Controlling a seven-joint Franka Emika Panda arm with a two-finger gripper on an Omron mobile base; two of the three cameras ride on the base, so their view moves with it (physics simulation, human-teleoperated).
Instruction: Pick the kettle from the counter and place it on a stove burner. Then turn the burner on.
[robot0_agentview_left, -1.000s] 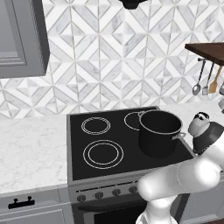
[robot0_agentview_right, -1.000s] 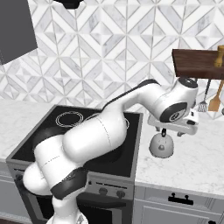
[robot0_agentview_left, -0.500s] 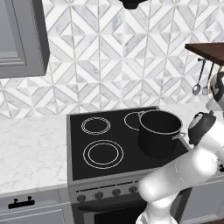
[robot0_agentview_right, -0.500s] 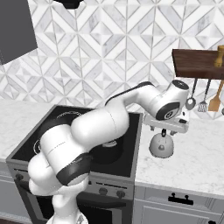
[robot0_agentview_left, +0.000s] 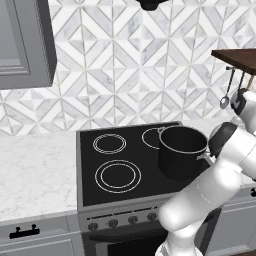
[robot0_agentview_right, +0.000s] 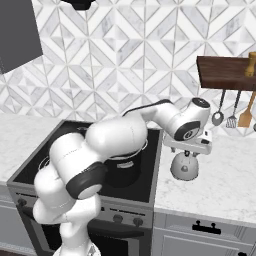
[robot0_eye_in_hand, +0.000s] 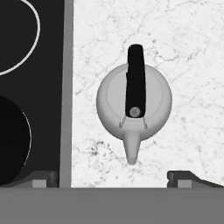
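Note:
The kettle (robot0_eye_in_hand: 148, 109), squat and silver-grey with a black arched handle, stands on the pale marbled counter (robot0_eye_in_hand: 188, 52) just right of the stove. Its spout points toward the bottom of the hand view. My gripper (robot0_eye_in_hand: 114, 179) hangs directly above it, open, with the fingertips (robot0_eye_in_hand: 41, 178) wide apart and nothing between them. From the right base, the kettle (robot0_agentview_right: 185, 167) sits right under the gripper (robot0_agentview_right: 187, 146). The large double-ring stove burner (robot0_agentview_left: 118, 176) lies bare at the cooktop's front left.
A big black pot (robot0_agentview_left: 182, 152) stands on the right side of the cooktop, close to the kettle. Control knobs (robot0_agentview_left: 112, 223) line the stove front. Utensils (robot0_agentview_right: 231, 120) hang under a wooden shelf (robot0_agentview_right: 225, 72) behind the counter.
The hand has shifted slightly left to sit squarely over the kettle, and the arm's elbow has swung round. The jaws stayed open; the kettle has not moved.

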